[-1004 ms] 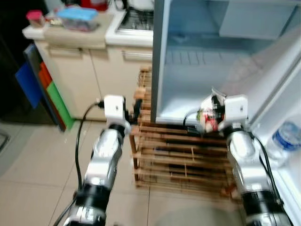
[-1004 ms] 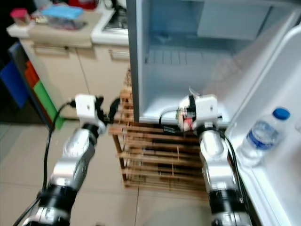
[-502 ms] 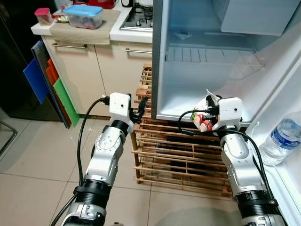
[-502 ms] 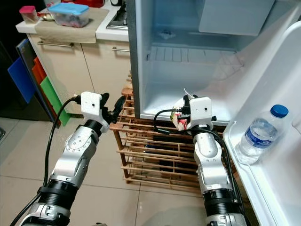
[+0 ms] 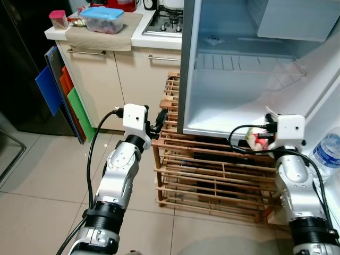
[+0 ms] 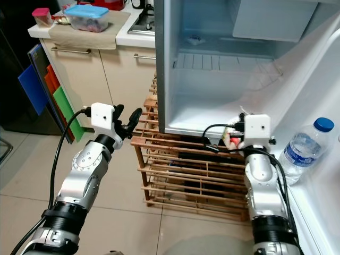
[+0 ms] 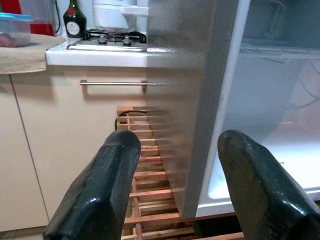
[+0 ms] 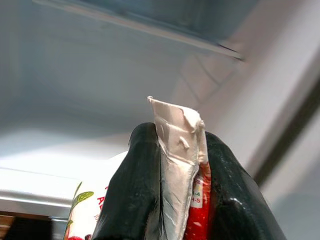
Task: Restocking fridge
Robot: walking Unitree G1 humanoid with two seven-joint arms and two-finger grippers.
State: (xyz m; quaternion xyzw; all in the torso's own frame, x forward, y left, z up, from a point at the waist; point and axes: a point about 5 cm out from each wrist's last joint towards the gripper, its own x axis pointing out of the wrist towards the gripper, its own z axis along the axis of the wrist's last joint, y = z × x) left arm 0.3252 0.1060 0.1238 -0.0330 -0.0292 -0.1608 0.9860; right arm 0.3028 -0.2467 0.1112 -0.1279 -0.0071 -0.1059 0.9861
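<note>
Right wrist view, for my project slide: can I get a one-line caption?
Right claw pinching the crimped white top of a red-and-white snack packet before the open, pale-blue fridge interior.

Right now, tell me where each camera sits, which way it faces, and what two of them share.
Left and right eye views: on the head, looking down at the open fridge, wooden rack and both silver arms.
Left wrist view: along the open left tool toward the fridge's edge and the stove.
Right wrist view: along the right tool, shut on a red-and-white packet, into the fridge.
Shared: the eye views also show that packet.
</note>
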